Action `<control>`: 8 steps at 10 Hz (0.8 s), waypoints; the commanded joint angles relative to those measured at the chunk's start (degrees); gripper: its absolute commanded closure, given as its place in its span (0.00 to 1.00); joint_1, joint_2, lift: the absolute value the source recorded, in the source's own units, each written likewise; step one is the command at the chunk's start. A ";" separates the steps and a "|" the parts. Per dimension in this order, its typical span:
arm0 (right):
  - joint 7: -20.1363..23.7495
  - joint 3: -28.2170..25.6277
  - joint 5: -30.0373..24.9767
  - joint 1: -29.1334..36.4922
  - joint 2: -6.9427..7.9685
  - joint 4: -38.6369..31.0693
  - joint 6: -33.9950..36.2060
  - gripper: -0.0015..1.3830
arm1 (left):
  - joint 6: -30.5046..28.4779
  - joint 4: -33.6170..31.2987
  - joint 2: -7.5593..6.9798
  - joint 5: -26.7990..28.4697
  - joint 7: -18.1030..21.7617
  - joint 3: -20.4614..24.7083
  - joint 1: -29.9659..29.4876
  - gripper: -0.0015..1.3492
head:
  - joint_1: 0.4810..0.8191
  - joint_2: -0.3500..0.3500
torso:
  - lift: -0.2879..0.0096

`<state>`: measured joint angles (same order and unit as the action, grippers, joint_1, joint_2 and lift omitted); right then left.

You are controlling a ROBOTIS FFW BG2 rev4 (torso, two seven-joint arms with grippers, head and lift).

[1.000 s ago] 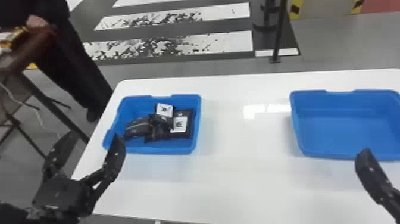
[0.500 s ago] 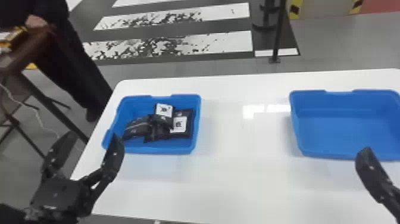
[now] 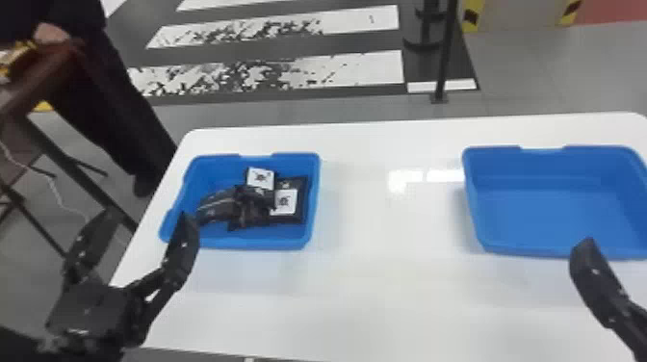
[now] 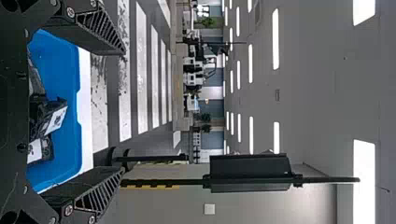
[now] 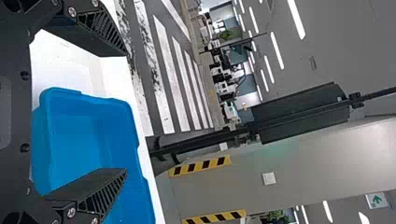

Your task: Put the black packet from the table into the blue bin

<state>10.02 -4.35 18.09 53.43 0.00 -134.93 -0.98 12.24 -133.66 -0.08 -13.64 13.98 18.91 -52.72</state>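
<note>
Several black packets (image 3: 219, 207) with white labels lie heaped in the left blue bin (image 3: 255, 243). My left gripper (image 3: 147, 224) stands open at the table's left edge, near that bin's front left corner, with nothing between its fingers. In the left wrist view, the left gripper (image 4: 123, 111) is spread wide, with the packets (image 4: 49, 119) behind it in the bin. At the right, one finger of my right gripper (image 3: 589, 260) shows before the right blue bin (image 3: 553, 248). The right wrist view has the right gripper (image 5: 126, 112) open and holding nothing.
Both bins stand on a white table (image 3: 385, 289), well apart, the right one with nothing in it. A dark post (image 3: 445, 53) rises behind the table. At the far left, a person stands by a brown table (image 3: 43, 72).
</note>
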 commanded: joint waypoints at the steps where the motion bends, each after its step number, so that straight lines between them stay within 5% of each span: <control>1: -0.08 0.01 -0.04 0.00 0.05 0.00 0.00 0.10 | -0.14 0.00 -0.01 0.04 0.09 -0.06 0.13 0.11 | 0.63 0.76 | 0.60; 8: -0.17 0.12 -0.04 0.00 0.05 0.00 0.00 0.10 | -1.12 0.14 -0.27 -0.65 0.00 -0.63 0.27 0.11 | 0.63 0.75 | 0.60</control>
